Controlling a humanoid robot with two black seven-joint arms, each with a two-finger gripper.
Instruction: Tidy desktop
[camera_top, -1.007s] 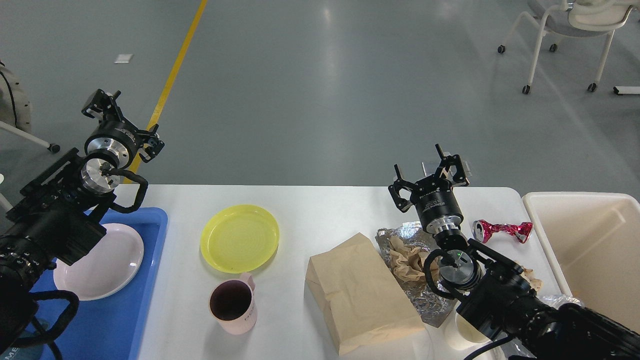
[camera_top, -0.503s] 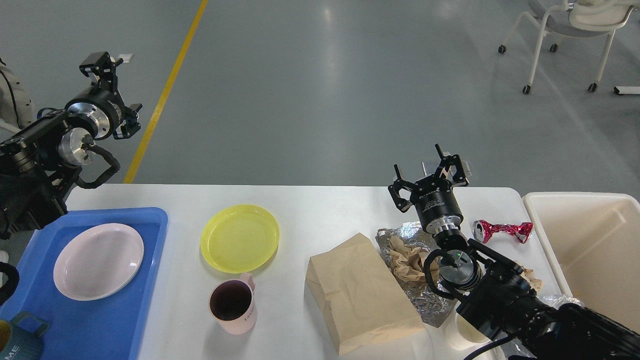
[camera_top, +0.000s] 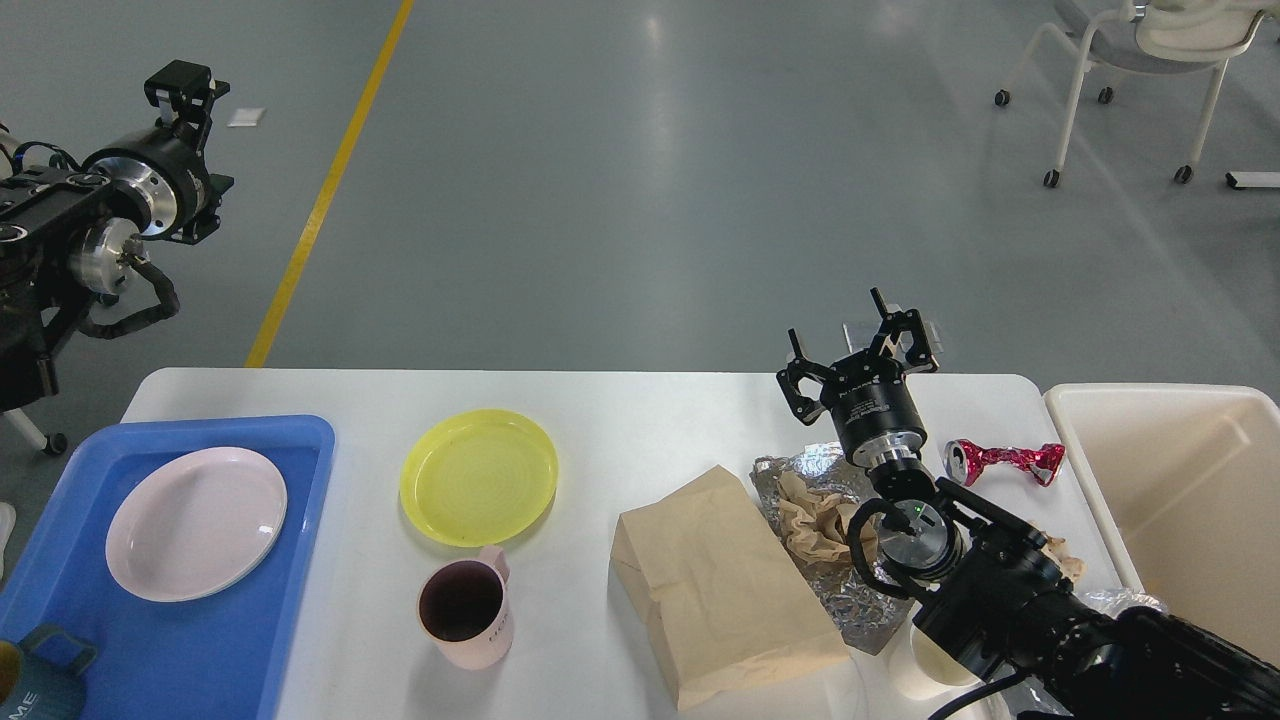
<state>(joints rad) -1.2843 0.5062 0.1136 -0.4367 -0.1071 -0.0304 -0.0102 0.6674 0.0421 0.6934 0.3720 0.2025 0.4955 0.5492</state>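
The white desktop carries a yellow plate, a pink mug, a brown paper bag, crumpled foil with wadded brown paper on it, and a crushed red can. My right gripper is open and empty, raised over the table's far edge behind the foil. My left gripper is high at the far left, off the table over the floor; its fingers cannot be told apart.
A blue tray at the left holds a pink plate and a teal mug. A beige bin stands at the right. A white paper cup sits under my right arm. A wheeled chair stands far back.
My left arm has swung up and to the left, off the blue tray, uncovering the pink plate and teal mug. My right arm has not moved.
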